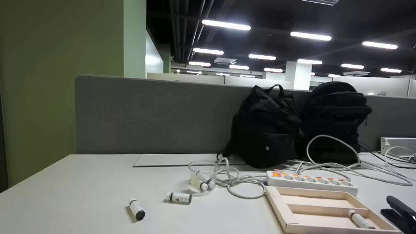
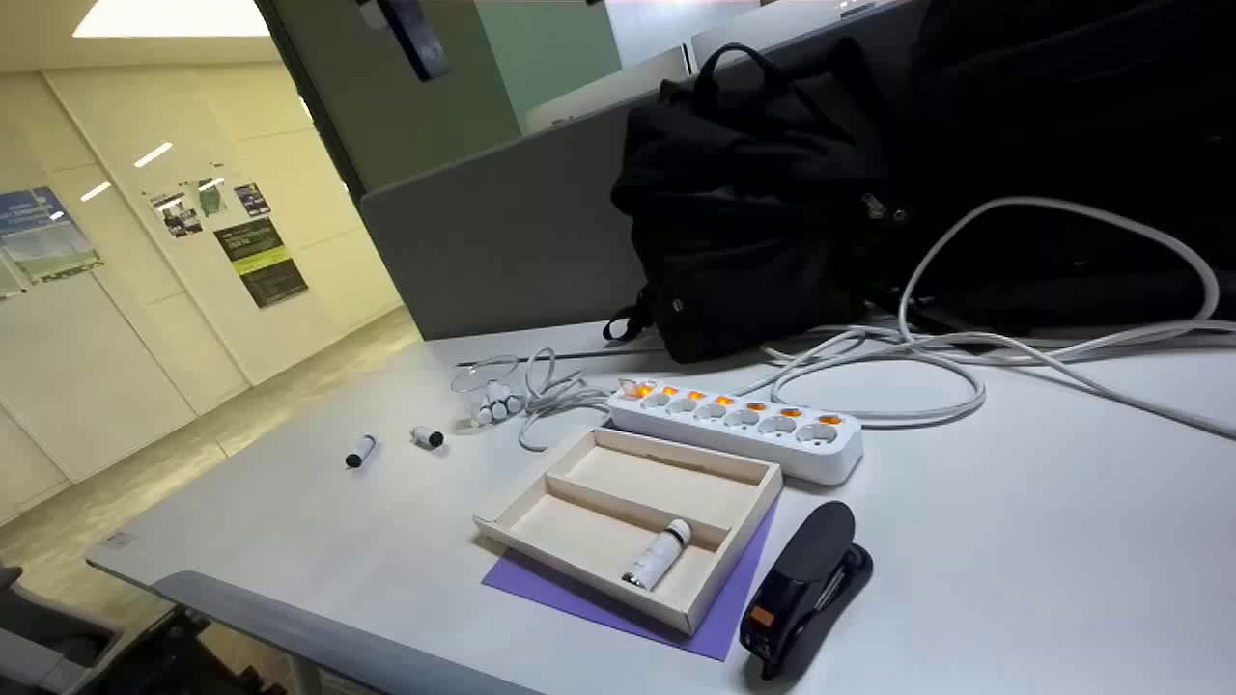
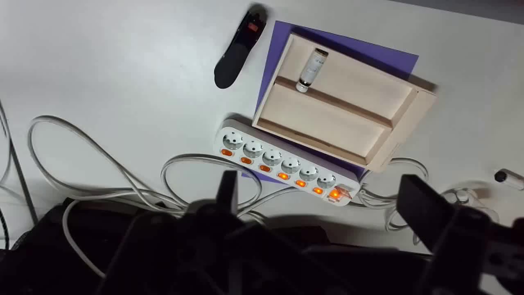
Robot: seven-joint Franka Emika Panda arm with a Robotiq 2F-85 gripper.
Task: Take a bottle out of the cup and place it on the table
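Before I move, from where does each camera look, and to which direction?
An exterior view sits low, facing the partition across the table; no robot part is clear.
An exterior view sits high, looking down past the stapler; a dark piece up top may be the robot's.
The wrist view, above the table, looks down at the tray; the open gripper shows at bottom.
Both exterior views share the cup.
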